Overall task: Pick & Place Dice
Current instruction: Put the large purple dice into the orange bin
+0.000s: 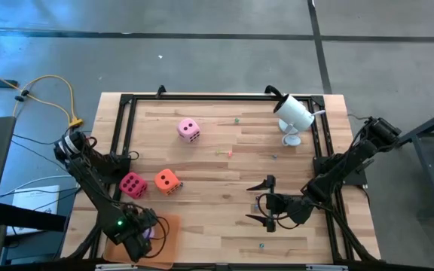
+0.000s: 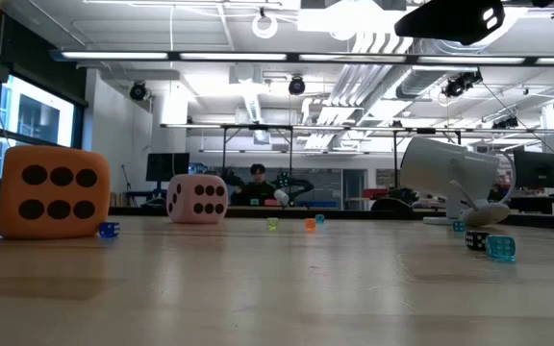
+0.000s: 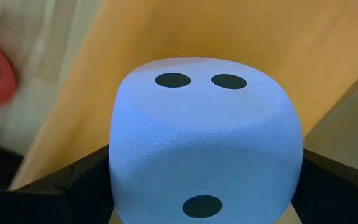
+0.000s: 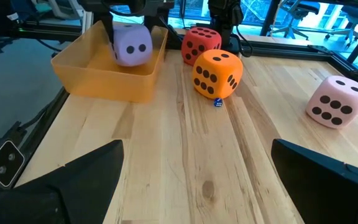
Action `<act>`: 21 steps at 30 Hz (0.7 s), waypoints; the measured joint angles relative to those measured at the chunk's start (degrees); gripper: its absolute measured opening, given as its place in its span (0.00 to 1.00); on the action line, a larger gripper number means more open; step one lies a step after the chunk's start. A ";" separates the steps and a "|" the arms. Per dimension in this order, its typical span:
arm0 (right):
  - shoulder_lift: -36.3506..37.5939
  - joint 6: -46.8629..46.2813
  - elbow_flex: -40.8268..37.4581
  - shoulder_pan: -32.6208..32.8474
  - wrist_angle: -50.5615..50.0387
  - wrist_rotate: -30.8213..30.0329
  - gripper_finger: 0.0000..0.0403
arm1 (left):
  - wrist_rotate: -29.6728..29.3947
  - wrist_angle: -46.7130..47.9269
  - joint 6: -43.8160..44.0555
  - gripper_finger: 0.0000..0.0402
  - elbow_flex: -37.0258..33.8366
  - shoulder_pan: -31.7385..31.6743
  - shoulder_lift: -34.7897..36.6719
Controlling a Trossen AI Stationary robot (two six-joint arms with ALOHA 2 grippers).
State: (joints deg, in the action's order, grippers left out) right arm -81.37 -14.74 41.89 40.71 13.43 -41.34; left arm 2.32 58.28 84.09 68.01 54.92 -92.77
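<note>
My left gripper (image 1: 143,235) points down at the near left corner, shut on the purple die (image 3: 204,137), which sits over the flat orange tray (image 4: 104,84). Whether the die touches the tray floor does not show. On the table rest the magenta die (image 1: 132,184), the orange die (image 1: 167,181) beside it and the light pink die (image 1: 188,129) farther back. My right gripper (image 1: 264,202) stands open over the table's right half, pointing toward the dice with nothing between its fingers. My left gripper pinches the purple die by two opposite side faces (image 3: 122,177) between its two fingers (image 3: 73,186). The fingers come from above, pointing down. The die sits level between them, within the tray's walls (image 4: 132,45).
A white mug sits on a small stand at the far right corner. Tiny coloured dice lie scattered on the wood, one blue by the orange die (image 4: 217,103). A black frame (image 1: 119,135) borders the table. Bare wood lies in the middle.
</note>
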 joint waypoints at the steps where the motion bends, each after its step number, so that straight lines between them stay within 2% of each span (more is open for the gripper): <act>1: -0.01 0.02 0.00 0.00 0.00 0.00 0.99 | -0.77 -0.06 -0.85 0.92 0.00 0.00 0.01; 7: 0.00 0.02 0.00 0.00 -0.01 0.00 0.99 | -2.54 -0.62 -3.02 0.92 0.00 -0.07 0.02; 15: -0.01 0.02 0.00 0.00 -0.02 0.00 0.99 | -2.46 -1.93 2.61 0.92 0.00 -0.78 0.02; 21: -0.01 0.02 0.00 0.00 -0.02 0.00 0.99 | -2.44 -1.79 -3.29 0.92 0.00 -1.14 0.04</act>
State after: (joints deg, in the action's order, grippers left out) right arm -81.38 -14.72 41.89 40.71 13.41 -41.34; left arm -0.12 56.49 80.79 68.01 53.78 -92.73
